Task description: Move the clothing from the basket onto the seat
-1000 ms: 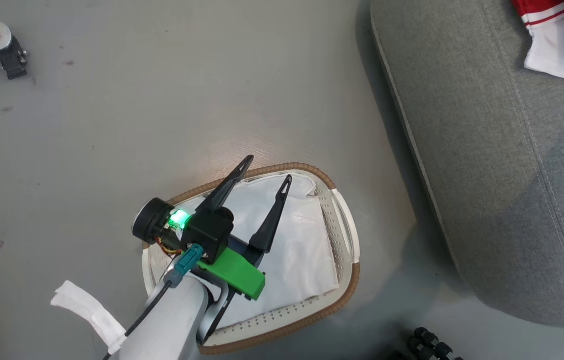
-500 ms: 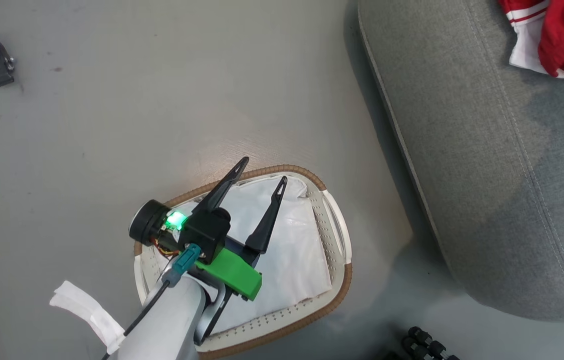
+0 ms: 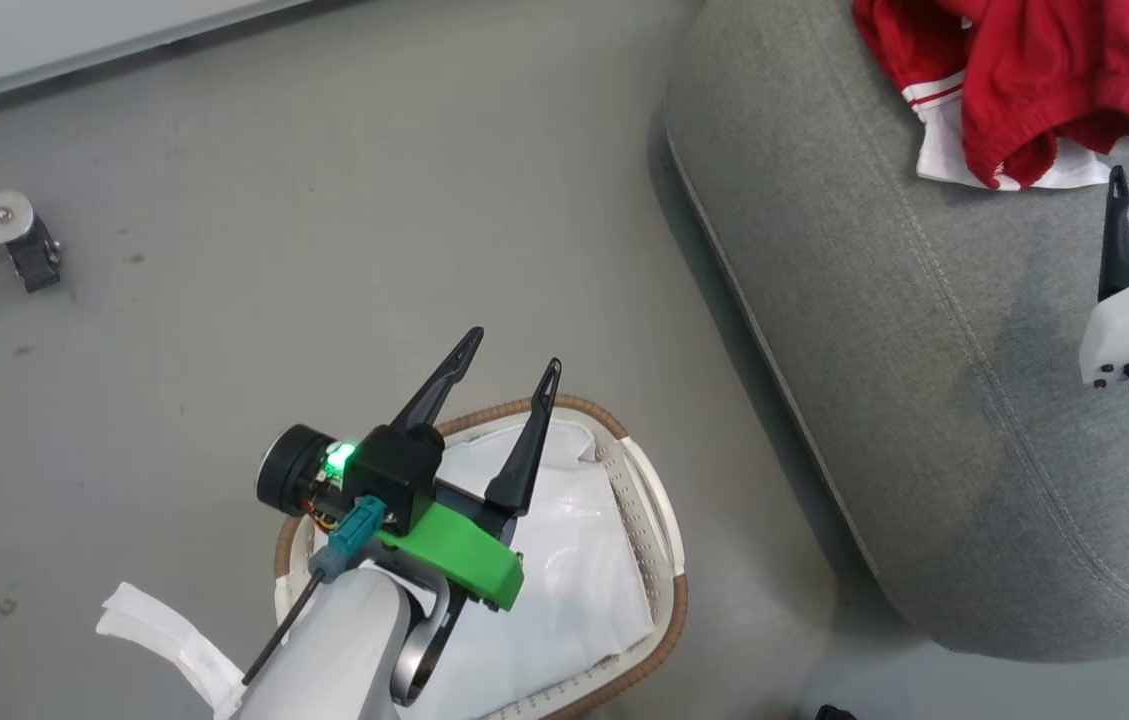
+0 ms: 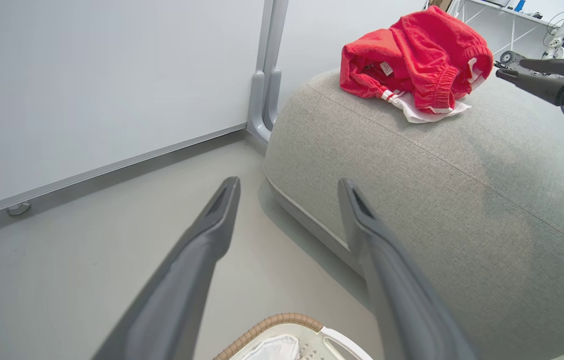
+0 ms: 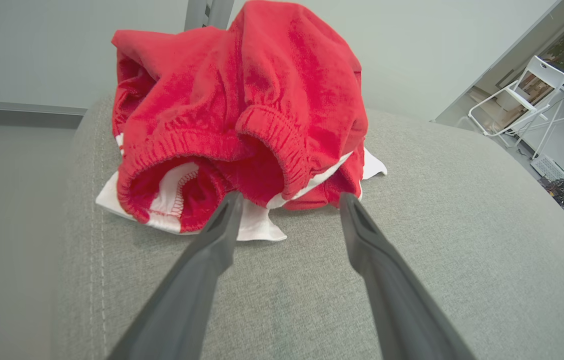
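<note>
Head view: the left gripper (image 3: pixel 509 355) is hovering above the far rim of the basket (image 3: pixel 639 490), fingers spread wide and holding nothing. The basket is carrying its white lining (image 3: pixel 564 590), and no red garment is lying in it. The clothing (image 3: pixel 1034 70) is lying heaped on the seat (image 3: pixel 924 350), ahead and to the right, well apart from the basket.

Left wrist view: the heap is sitting on top of the seat, up and right of the left fingers, well apart.

Right wrist view: the right gripper (image 5: pixel 290 197) is pointing straight at the heap, fingers apart and empty, tips just short of it. The heap's long axis is running across the fingers. The right arm is the nearer one.

Count: apparently two garments, a red piece over a white-panelled one; one basket; one seat; two grippers.
</note>
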